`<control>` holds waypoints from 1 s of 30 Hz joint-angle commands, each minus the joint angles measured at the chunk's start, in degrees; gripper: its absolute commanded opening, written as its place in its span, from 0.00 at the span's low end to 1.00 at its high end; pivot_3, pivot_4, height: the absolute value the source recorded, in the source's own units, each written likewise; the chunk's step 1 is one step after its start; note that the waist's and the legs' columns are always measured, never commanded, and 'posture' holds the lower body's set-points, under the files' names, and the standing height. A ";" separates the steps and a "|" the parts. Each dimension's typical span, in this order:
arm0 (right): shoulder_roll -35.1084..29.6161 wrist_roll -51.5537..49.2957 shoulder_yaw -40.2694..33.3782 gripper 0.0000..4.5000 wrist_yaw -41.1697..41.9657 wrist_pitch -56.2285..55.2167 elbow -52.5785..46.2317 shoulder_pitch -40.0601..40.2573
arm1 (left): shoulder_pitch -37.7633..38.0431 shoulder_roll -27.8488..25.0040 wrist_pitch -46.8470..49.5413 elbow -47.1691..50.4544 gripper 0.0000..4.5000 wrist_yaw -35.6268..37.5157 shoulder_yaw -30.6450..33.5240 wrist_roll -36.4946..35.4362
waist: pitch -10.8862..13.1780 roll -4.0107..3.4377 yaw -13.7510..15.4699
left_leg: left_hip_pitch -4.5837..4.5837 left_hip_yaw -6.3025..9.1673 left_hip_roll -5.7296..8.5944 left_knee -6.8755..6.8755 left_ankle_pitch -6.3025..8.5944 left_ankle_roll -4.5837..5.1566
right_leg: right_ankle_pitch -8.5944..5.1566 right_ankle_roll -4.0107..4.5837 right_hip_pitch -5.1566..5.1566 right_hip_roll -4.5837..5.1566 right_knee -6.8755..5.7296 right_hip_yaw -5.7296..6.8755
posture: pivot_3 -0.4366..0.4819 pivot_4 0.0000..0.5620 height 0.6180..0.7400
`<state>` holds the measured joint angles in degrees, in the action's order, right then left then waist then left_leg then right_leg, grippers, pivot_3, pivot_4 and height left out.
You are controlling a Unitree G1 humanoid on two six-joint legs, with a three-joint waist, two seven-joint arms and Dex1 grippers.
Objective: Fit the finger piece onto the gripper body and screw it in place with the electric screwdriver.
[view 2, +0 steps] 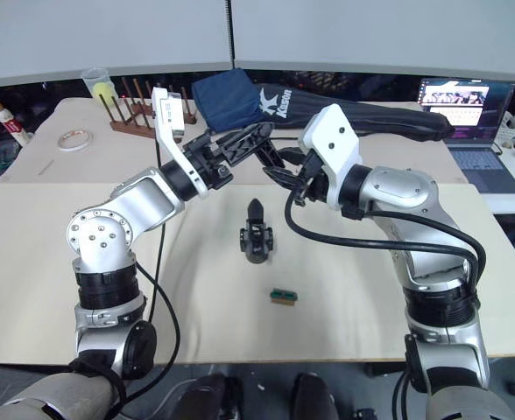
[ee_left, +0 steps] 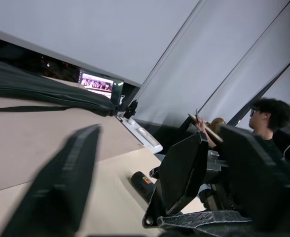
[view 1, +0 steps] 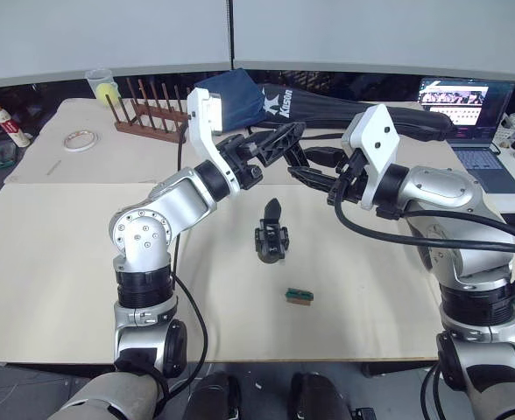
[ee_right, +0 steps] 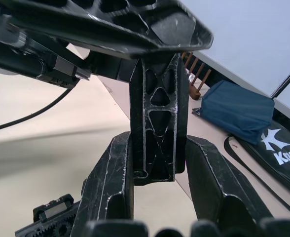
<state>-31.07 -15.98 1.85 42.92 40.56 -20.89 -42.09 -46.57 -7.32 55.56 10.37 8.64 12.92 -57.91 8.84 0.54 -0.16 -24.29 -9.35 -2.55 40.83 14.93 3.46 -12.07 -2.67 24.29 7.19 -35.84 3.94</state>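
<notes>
Both pincers met above the bench (view 1: 82, 262), the right pincer (view 2: 271, 172) clamped on the loose finger piece, the left pincer's fingers standing wide, gripper body (view 1: 271, 236) below.

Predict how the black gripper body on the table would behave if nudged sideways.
The gripper body looks rigid and chunky, so it would probably slide as one piece rather than flex. Its pointed finger sticks out, so a push there might pivot or tip it.
</notes>
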 commanded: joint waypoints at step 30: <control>-2.11 -32.41 -2.09 0.85 17.51 25.02 16.49 -16.08 | -12.29 -29.52 2.18 -11.95 0.00 56.66 -13.51 4.54 | 0.02 0.01 -0.56 | -0.07 -0.03 -0.12 -0.12 0.00 -0.01 | -0.06 0.12 0.13 -0.09 -0.09 0.01 | 0.48 0.27 1.00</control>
<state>-33.55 -47.69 -0.17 60.73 66.15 -3.76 -56.02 -56.98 -37.11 57.73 -1.72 64.78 -1.39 -53.32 8.85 0.55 -0.72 -24.38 -9.38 -2.67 40.71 14.92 3.45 -12.12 -2.56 24.44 7.10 -35.95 3.95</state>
